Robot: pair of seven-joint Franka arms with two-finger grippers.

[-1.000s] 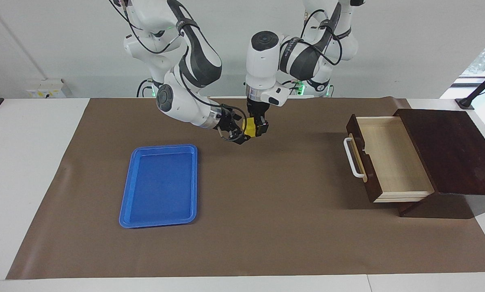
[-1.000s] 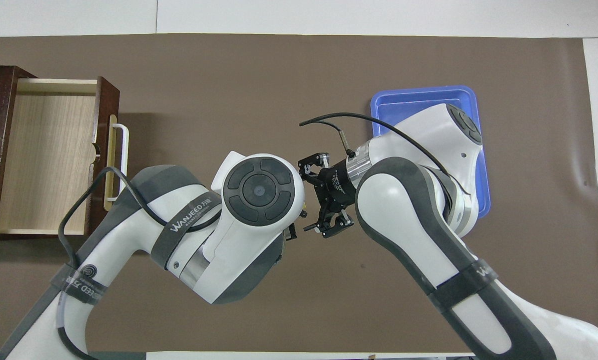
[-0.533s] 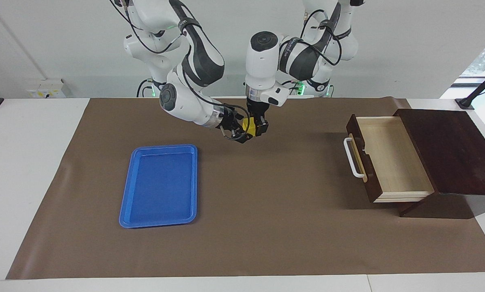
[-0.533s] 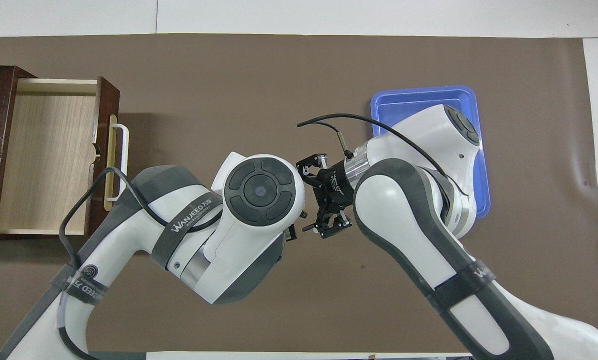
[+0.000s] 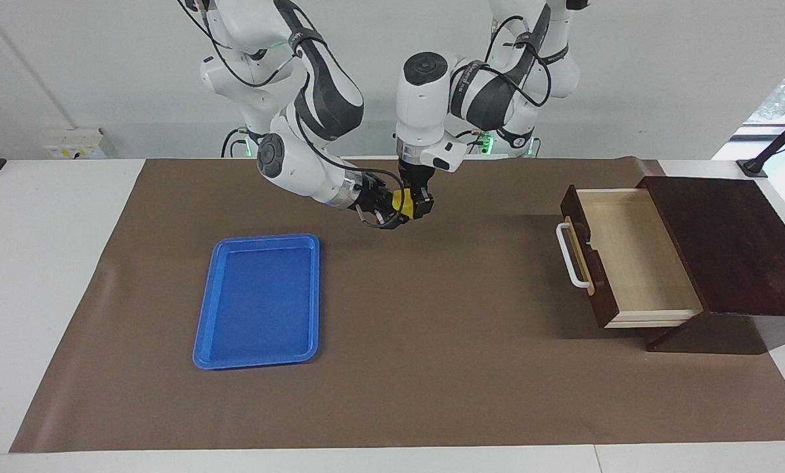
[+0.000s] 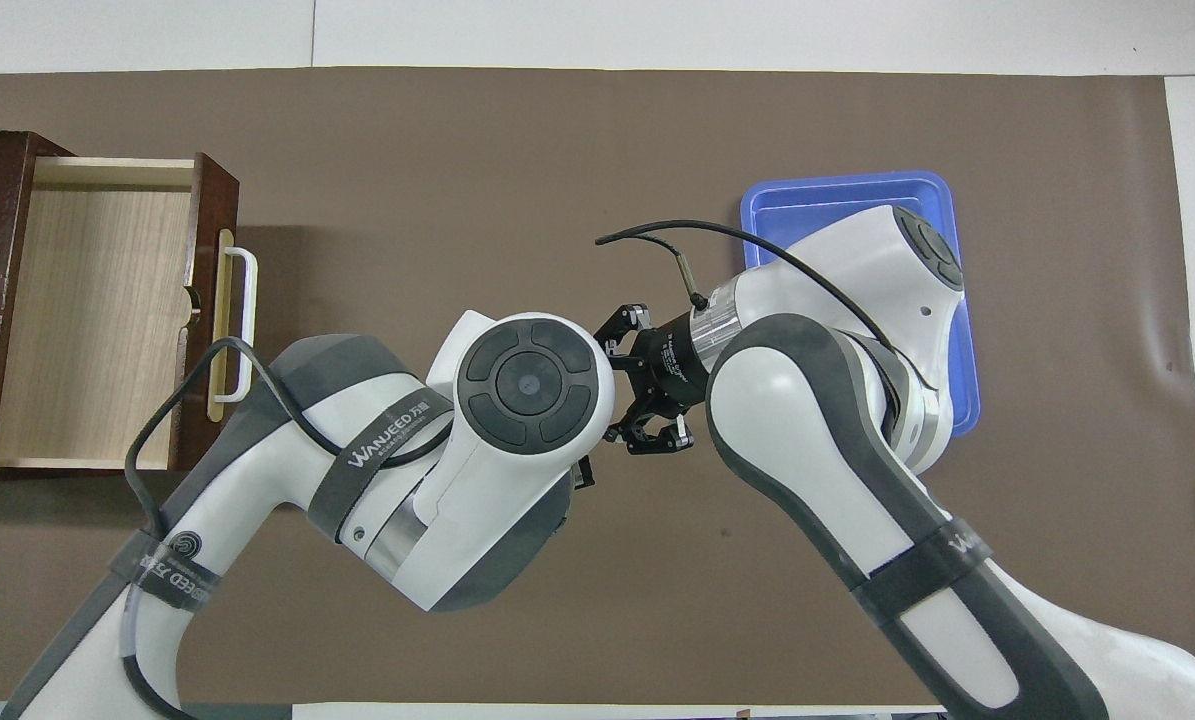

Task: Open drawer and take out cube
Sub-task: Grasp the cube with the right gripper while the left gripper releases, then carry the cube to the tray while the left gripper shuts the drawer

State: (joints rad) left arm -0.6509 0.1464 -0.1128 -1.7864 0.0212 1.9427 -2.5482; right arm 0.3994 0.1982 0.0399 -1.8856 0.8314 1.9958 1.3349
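The yellow cube (image 5: 404, 200) hangs in the air over the brown mat, between the drawer and the blue tray. My left gripper (image 5: 416, 205) points straight down and is shut on it. My right gripper (image 5: 392, 211) comes in sideways from the tray's end, and its jaws are shut on the cube too. In the overhead view my left wrist hides the cube, and only the right gripper (image 6: 625, 380) shows beside it. The drawer (image 5: 635, 256) is pulled out of the dark brown box (image 5: 727, 243), and its pale inside is bare (image 6: 87, 310).
A blue tray (image 5: 261, 299) lies empty on the mat toward the right arm's end, partly covered by the right arm in the overhead view (image 6: 837, 200). The drawer's white handle (image 5: 571, 256) sticks out toward the middle of the mat.
My right gripper has barely moved, but its jaws have closed on the cube. My left gripper has kept the cube almost still.
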